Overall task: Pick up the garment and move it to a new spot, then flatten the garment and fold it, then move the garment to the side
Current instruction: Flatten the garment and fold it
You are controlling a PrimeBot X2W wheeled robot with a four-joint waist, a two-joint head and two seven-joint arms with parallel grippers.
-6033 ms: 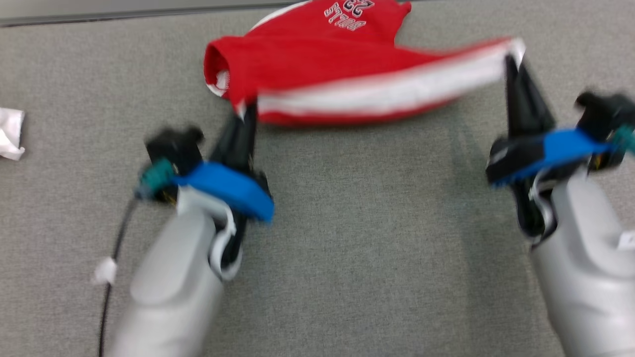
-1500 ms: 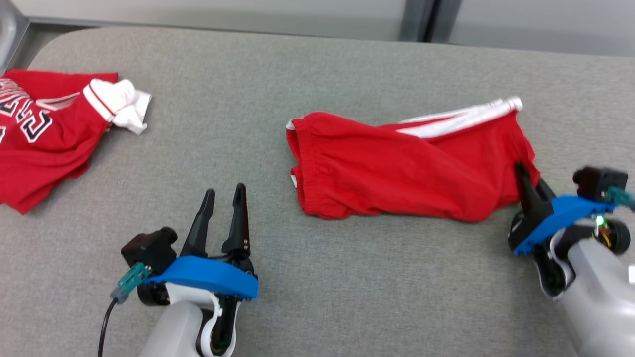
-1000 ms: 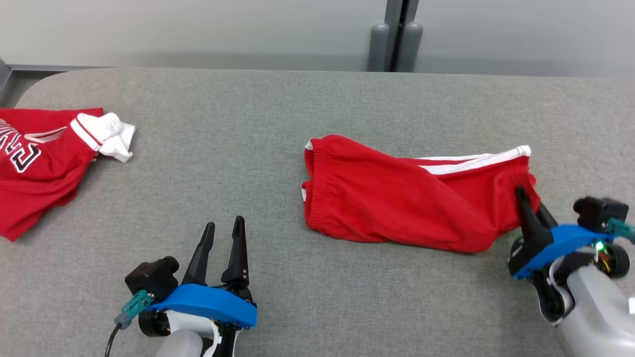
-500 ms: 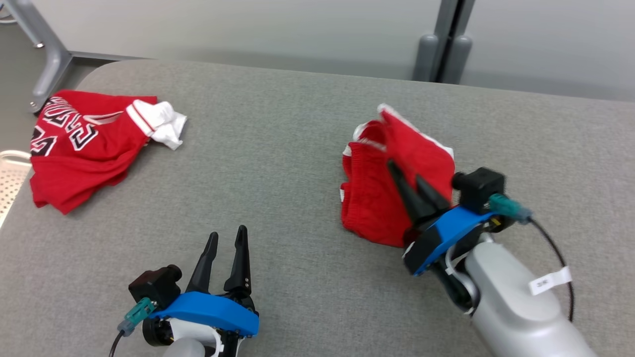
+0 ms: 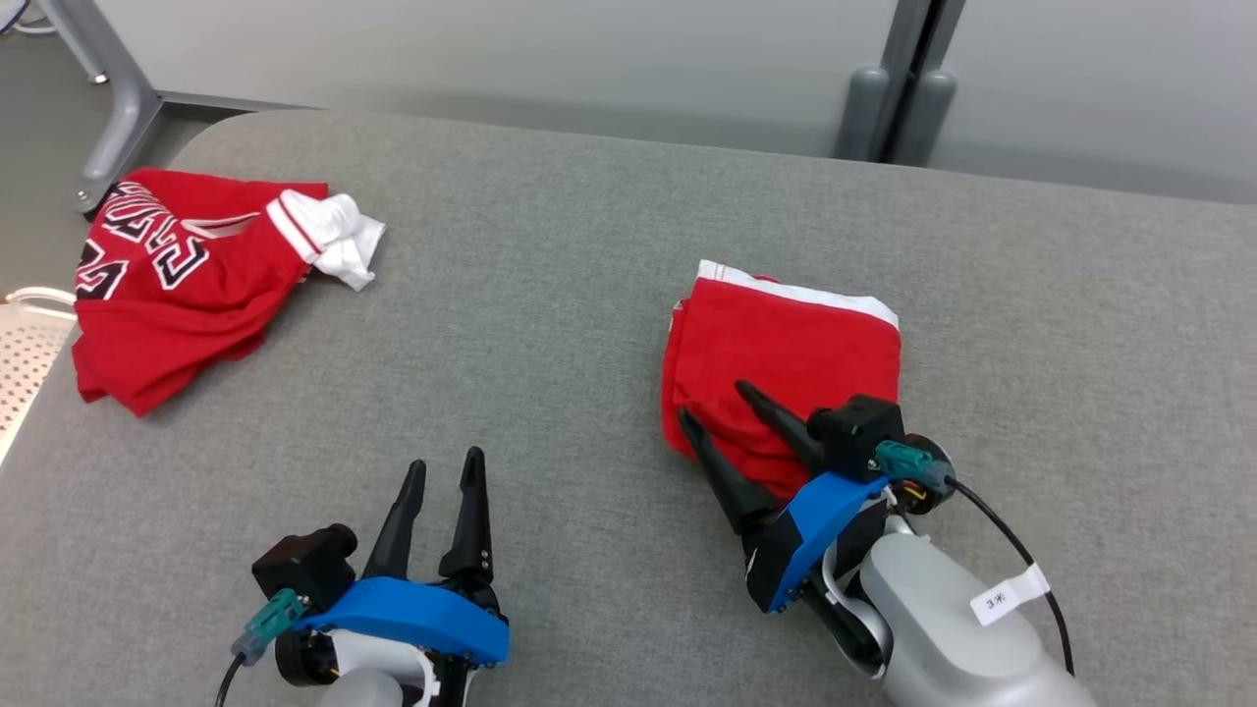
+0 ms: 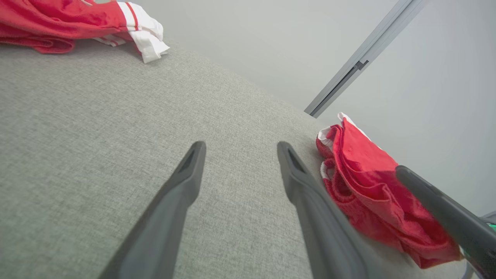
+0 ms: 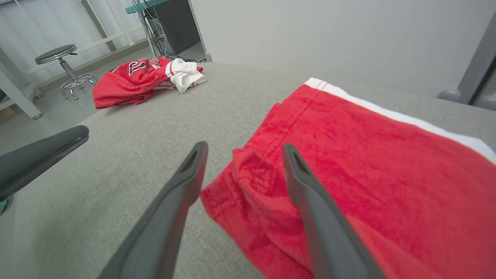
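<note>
The garment (image 5: 786, 358), red shorts with a white stripe, lies folded in half on the grey table (image 5: 550, 295), right of centre. My right gripper (image 5: 715, 403) stands open over its near left corner, one finger above the cloth, the other just off its edge. In the right wrist view the garment (image 7: 348, 162) spreads to the right, and its left edge lies between the spread fingers of the right gripper (image 7: 242, 149). At the lower left my left gripper (image 5: 444, 468) rests open with nothing between its fingers. The left wrist view has the left gripper (image 6: 238, 145) over bare table, the garment (image 6: 372, 186) to its right.
A red jersey with a white sleeve (image 5: 187, 270) lies crumpled at the table's far left corner, also seen as the jersey (image 7: 143, 77) in the right wrist view. A perforated white basket rim (image 5: 25, 344) sits past the left edge. A stool (image 7: 64, 58) stands on the floor beyond.
My right gripper carried the shorts' right end leftward over the left end, folding them in half, then opened and let go. The head camera shifted. The left gripper also moved.
</note>
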